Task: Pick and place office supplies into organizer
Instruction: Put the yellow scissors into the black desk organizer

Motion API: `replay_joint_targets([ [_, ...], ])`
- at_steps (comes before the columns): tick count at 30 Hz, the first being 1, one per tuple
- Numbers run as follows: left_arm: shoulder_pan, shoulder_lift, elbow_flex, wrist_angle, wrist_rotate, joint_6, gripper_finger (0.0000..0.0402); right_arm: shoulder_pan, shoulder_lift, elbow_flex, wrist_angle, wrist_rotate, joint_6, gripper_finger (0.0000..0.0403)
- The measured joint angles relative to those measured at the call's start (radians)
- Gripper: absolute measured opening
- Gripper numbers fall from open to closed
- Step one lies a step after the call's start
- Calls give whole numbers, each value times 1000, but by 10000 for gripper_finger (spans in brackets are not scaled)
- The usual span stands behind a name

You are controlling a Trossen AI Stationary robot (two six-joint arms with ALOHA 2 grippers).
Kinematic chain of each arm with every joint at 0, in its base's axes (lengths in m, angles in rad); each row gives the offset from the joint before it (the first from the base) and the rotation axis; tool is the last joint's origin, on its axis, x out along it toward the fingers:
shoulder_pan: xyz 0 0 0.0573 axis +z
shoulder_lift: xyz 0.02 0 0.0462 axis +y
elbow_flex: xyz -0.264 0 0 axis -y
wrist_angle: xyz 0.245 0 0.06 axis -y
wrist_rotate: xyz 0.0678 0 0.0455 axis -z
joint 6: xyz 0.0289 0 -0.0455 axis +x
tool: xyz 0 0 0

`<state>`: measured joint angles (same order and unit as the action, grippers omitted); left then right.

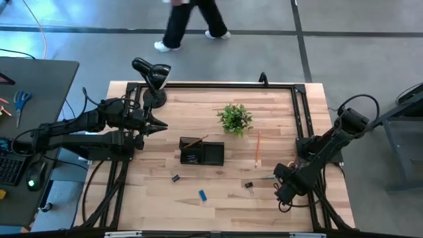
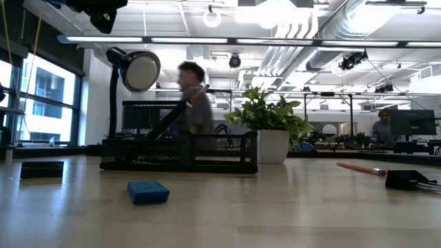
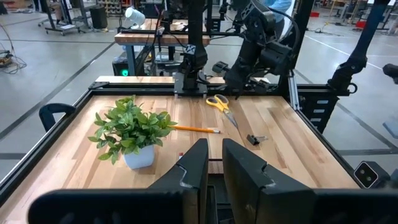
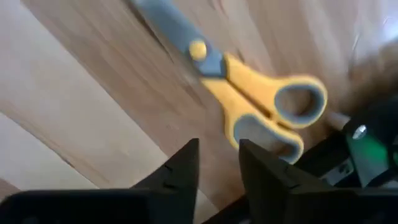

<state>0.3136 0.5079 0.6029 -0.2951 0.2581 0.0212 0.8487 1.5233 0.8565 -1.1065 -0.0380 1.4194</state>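
Note:
The yellow-handled scissors [image 4: 249, 93] lie flat on the table just beyond my right gripper [image 4: 219, 163], which is slightly open, low over the right near part of the table [image 1: 283, 182] and touches nothing. The black mesh organizer [image 1: 201, 153] stands mid-table with a pencil [image 1: 195, 141] leaning inside it. An orange pencil [image 1: 257, 149], two binder clips [image 1: 176, 177] [image 1: 249, 186] and a blue eraser [image 1: 203, 195] lie loose on the wood. My left gripper [image 1: 160, 125] waits shut, left of the organizer.
A small potted plant [image 1: 234, 119] stands behind the organizer, and a black gooseneck lamp [image 1: 151, 74] is at the far left corner. A black frame rail [image 1: 301, 119] runs along the table's right side. A person [image 1: 192, 23] walks on the floor beyond the far edge.

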Motion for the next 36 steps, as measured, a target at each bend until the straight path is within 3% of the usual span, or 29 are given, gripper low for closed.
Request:
replay_joint_targets([
  [6, 0, 0, 0, 0, 0, 0, 37, 23, 1, -124, 138, -67, 55, 158],
  [12, 0, 0, 0, 0, 0, 0, 37, 28, -3, -177, 170, -73, 71, 157],
  [19, 0, 0, 0, 0, 0, 8, 37, 22, 4, -134, 213, 26, 10, 117],
  [27, 0, 0, 0, 0, 0, 8, 37, 7, 2, -127, 344, 91, -10, 13],
  [36, 0, 0, 0, 0, 0, 8, 37, -71, -5, -124, 344, -50, -57, 22],
])
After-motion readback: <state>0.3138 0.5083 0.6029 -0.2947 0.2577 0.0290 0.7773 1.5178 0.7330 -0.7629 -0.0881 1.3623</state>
